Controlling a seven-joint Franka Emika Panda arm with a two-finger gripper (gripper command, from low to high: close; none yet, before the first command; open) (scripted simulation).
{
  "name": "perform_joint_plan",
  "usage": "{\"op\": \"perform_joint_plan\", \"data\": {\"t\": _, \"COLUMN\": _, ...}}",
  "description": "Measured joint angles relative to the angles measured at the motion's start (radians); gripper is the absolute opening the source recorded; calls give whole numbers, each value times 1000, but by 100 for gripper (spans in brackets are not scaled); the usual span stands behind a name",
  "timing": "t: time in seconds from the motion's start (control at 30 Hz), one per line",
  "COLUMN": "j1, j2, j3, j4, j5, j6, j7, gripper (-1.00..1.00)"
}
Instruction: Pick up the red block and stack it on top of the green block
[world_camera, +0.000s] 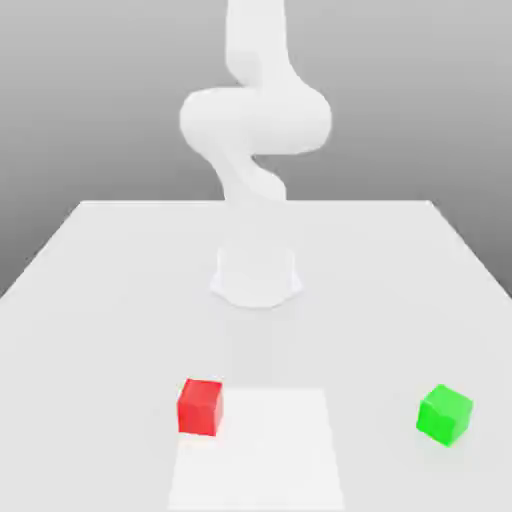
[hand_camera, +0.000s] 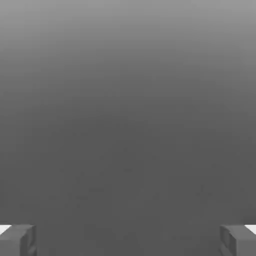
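With the hand (hand_camera: 128, 240) spread empty, it should have descended squarely over the small matte red cube (world_camera: 200, 406) on the white worktop (world_camera: 120, 290).

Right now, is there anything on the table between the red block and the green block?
No. In the exterior view, just bare white table lies between the red block and the green block, which sit apart.
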Motion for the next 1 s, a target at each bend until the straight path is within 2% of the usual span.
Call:
{"op": "perform_joint_plan", "data": {"t": 0.37, "j1": -54, "j2": 407, "j3": -53, "j4": -266, "j5": -24, "j6": 258, "j7": -10, "gripper": 0}}
{"op": "perform_joint_plan", "data": {"t": 0.6, "j1": -83, "j2": 672, "j3": -96, "j4": -437, "j5": -5, "j6": 425, "j7": -42, "gripper": 0}}
{"op": "perform_joint_plan", "data": {"t": 0.83, "j1": -113, "j2": 927, "j3": -50, "j4": -427, "j5": 78, "j6": 634, "j7": -104, "gripper": 0}}
{"op": "perform_joint_plan", "data": {"t": 0.87, "j1": -118, "j2": 950, "j3": -43, "j4": -424, "j5": 84, "j6": 654, "j7": -108, "gripper": -100}}
{"op": "perform_joint_plan", "data": {"t": 1.0, "j1": -119, "j2": 950, "j3": -42, "j4": -424, "j5": 82, "j6": 654, "j7": -106, "gripper": -100}}
